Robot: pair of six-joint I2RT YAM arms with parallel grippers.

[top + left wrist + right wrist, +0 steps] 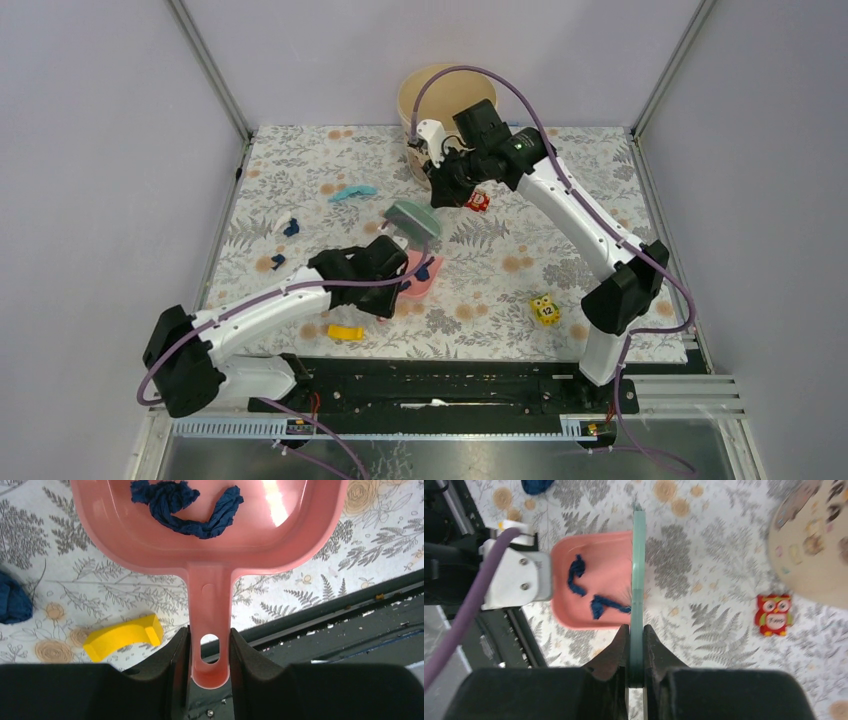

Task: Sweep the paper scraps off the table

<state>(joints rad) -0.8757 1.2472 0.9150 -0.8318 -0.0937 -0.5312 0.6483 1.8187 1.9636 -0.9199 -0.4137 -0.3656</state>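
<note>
Your left gripper [210, 641] is closed tight on the handle of the pink dustpan [210, 550]. Both fingers [172, 655] press against the handle's sides at its hanging hole, and no gap shows between them and the plastic. Two twisted dark blue paper scraps [185, 510] lie inside the pan, toward its open end.

Your right gripper [636, 632] is closed just as firmly on the green brush [638, 570], which the wrist camera shows you edge-on. Its fingers [616, 652] pinch the thin upper part from both sides. The brush is held behind the pan, and no scrap touches it. You cannot tell whether the brush touches the cloth.

From above, you can see more paper on the table [300, 160]. One dark blue bit [291, 228] and a second bit [277, 261] lie left of the left gripper, a little apart from each other. The light-blue strip [352, 192] lies farther back, well apart from the pan.

A yellow piece [346, 332] sits near the front edge, just beside the left arm. A red owl block [478, 201] lies just beside the right gripper, and a yellow block [544, 310] sits well to the right of the pan. A tan tub [440, 95] stands at the back edge, behind the right gripper.
</note>
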